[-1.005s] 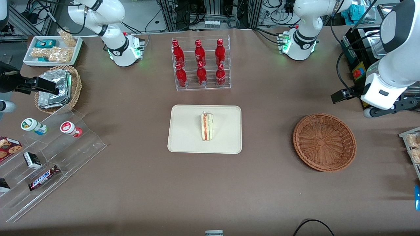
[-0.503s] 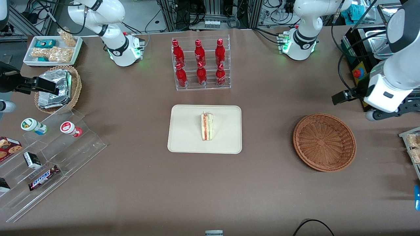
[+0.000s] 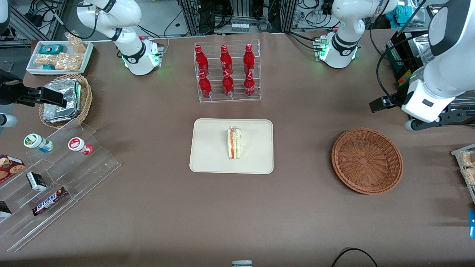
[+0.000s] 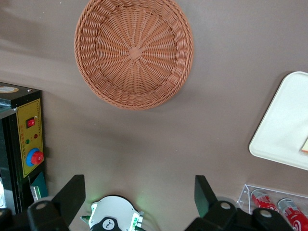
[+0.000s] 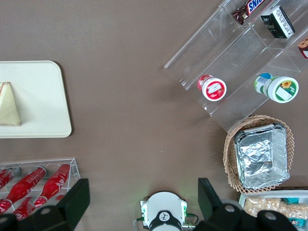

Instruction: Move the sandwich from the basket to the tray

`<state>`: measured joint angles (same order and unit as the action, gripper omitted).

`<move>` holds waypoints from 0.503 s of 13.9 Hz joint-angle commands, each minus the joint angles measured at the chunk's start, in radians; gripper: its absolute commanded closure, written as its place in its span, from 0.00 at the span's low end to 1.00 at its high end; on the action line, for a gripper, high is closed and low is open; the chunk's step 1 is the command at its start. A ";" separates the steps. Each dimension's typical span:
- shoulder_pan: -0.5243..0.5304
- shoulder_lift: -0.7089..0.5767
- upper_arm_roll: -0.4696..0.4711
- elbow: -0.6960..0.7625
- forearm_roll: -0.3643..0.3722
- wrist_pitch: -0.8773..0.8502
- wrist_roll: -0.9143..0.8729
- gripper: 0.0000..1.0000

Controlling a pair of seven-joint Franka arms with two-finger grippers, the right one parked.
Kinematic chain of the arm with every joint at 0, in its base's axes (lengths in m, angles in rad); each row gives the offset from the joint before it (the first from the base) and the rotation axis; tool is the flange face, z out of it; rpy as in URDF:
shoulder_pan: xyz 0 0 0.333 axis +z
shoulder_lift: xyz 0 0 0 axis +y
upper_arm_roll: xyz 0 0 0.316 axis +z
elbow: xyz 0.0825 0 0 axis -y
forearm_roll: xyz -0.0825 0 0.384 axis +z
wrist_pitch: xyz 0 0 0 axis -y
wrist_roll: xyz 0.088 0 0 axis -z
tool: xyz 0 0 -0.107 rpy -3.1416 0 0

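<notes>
The sandwich [image 3: 234,143], a pale wedge with red and green filling, lies on the cream tray [image 3: 211,159] at the table's middle. The right wrist view also shows the sandwich [image 5: 8,104] on the tray [image 5: 43,96]. The reddish-brown wicker basket [image 3: 366,160] sits toward the working arm's end and holds nothing. My left gripper [image 3: 441,119] hovers high, a little farther from the front camera than the basket and outside its rim. In the left wrist view the gripper [image 4: 138,192] is open, fingers wide apart with only table between them, and the basket [image 4: 134,52] and a tray corner [image 4: 284,130] are apart from it.
A clear rack of red bottles [image 3: 227,72] stands farther from the camera than the tray. A black control box [image 4: 29,139] with a red button sits beside the gripper. Toward the parked arm's end are a tan basket of foil packets [image 3: 66,100] and an acrylic snack stand [image 3: 55,178].
My left gripper has drifted a little farther from the front camera and slightly toward the table's middle. The sandwich, tray and basket have not moved.
</notes>
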<state>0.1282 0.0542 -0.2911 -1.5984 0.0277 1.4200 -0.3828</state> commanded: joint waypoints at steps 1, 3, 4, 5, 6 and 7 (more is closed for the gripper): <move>-0.030 -0.045 0.038 -0.051 0.000 0.028 -0.002 0.00; -0.021 -0.025 0.038 -0.026 -0.006 0.028 -0.008 0.00; -0.021 -0.019 0.038 -0.023 -0.009 0.028 -0.011 0.00; -0.019 -0.016 0.038 -0.017 -0.009 0.028 -0.010 0.00; -0.019 -0.007 0.038 -0.008 -0.009 0.027 -0.011 0.00; -0.019 0.006 0.036 0.011 -0.009 0.025 -0.010 0.00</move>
<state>0.1138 0.0429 -0.2574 -1.6178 0.0277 1.4420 -0.3828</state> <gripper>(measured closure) 0.000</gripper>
